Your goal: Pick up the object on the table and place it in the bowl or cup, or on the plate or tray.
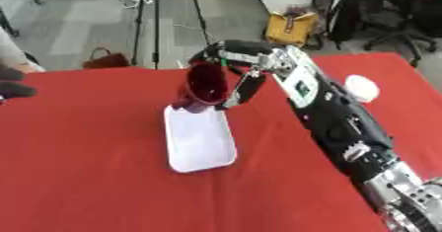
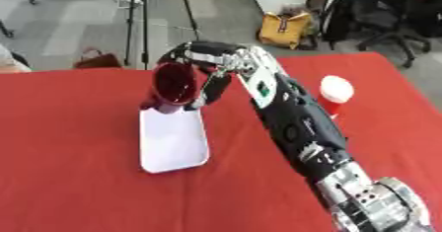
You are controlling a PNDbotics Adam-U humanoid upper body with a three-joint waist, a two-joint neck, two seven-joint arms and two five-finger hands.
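At the far left edge the robot's dark left hand is held raised above the red worktop [image 1: 86,152], well apart from everything else. Further right, a white rectangular tray [image 1: 200,142] lies flat on the cloth, its long side running away from the robot. At the tray's far end is a dark red cup [image 1: 205,87], tilted so that its open mouth faces the camera and its base points down and left towards the tray's far edge; whether the base touches the tray cannot be told. The right hand [image 1: 238,65] sits just right of and above the cup, its fingers curled round the cup's upper rim and its thumb running down the cup's right side, so the cup is held in its grasp directly left of the palm. The black forearm stretches from this hand down to the lower right corner. Right of the forearm, a white-topped cup with a red body [image 2: 335,94] stands upright on the worktop, apart from the hand.
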